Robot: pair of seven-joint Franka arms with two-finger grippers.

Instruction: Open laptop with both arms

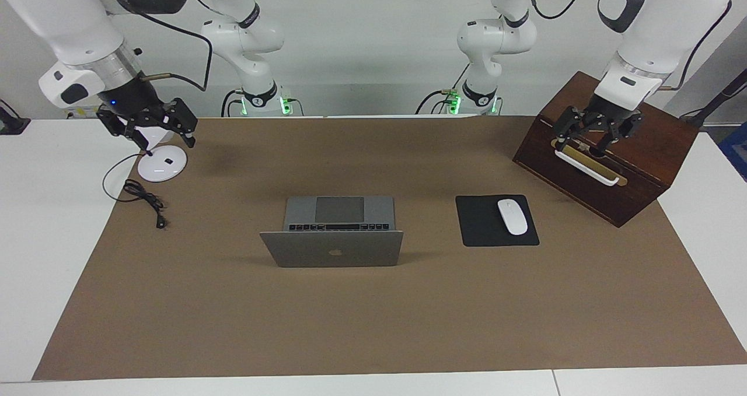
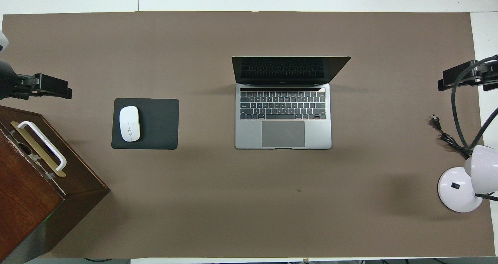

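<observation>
Left gripper (image 1: 596,135) with jaws wide, holding nothing, over the wooden box (image 1: 636,168) well apart from the laptop (image 1: 337,232). Right gripper (image 1: 153,129) over the lamp base (image 1: 161,164), also well apart; jaws wide open. Mid-mat, beside the mouse pad (image 1: 484,228): laptop already open, lid upright, keyboard showing. Apparently done; nothing left but waiting.
</observation>
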